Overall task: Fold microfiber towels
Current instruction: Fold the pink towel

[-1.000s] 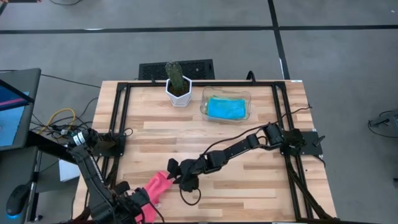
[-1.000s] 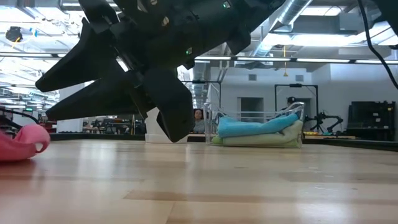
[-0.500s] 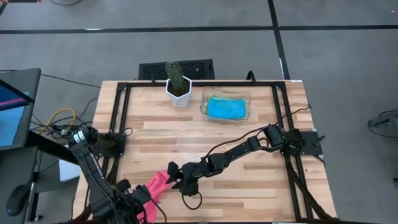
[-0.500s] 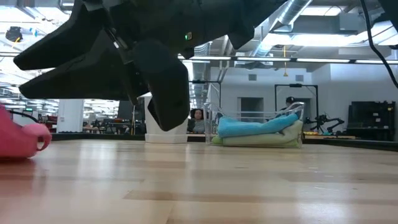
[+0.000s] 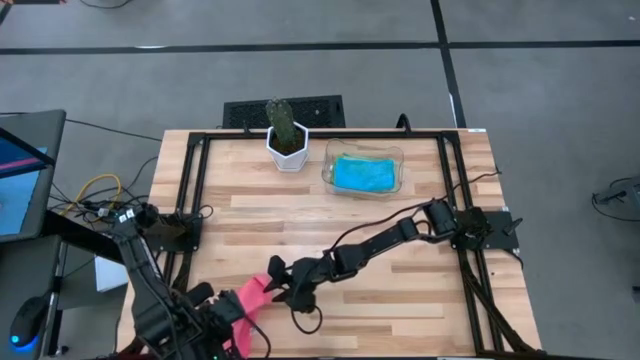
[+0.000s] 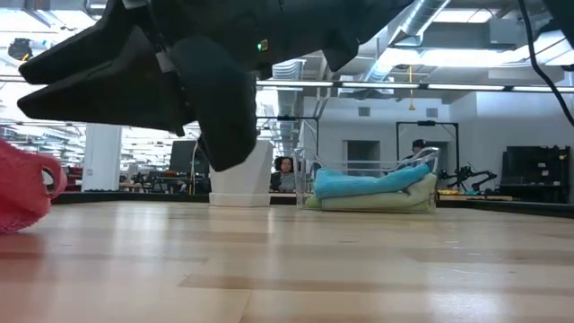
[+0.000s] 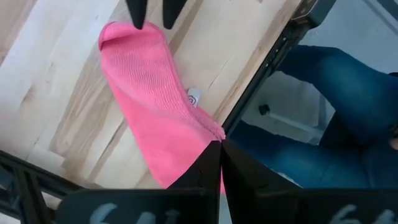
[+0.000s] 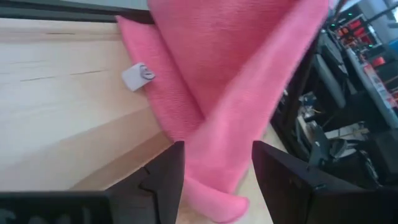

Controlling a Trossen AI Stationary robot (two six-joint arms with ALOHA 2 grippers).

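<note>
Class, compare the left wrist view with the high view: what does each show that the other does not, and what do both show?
Only the left wrist view shows the small white tag on the hot pink microfiber towel and a person's blue-jeaned leg. Only the high view shows the cactus in a white pot and the turquoise cloth in a clear plastic tray. Both show the left claw shut on the pink towel.

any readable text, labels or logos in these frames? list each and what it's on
None can be read.
Pink towel: its small white tag carries a round mark, too small to make out.
Left gripper housing: pale digit-like marks, cut off and blurred.
Laptop screen: coloured patches only, no legible words.
</note>
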